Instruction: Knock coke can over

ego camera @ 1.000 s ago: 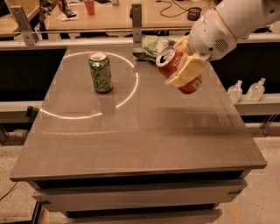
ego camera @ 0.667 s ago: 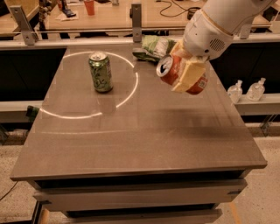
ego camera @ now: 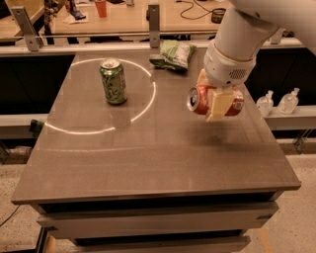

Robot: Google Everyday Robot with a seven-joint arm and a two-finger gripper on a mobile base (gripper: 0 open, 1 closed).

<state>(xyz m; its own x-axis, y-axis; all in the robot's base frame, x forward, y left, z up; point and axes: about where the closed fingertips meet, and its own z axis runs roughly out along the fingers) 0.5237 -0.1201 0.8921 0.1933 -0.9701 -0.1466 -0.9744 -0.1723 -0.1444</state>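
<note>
The coke can (ego camera: 200, 101), red-orange with a silver top, is on its side in the air over the right part of the table (ego camera: 148, 163), its top facing left. My gripper (ego camera: 217, 102) hangs from the white arm at the upper right and is shut on the can. A cream finger (ego camera: 219, 105) crosses the can's front. The can's shadow lies on the table just below it.
A green soda can (ego camera: 113, 81) stands upright at the back left, inside a white ring of light. A green chip bag (ego camera: 174, 53) lies at the back edge. Two small clear bottles (ego camera: 266, 103) stand on a shelf to the right. A workbench with a red cup (ego camera: 100, 7) lies behind.
The gripper has moved down and toward the front with the coke can in it. The can has turned from tilted to lying level. The green can has not moved.
</note>
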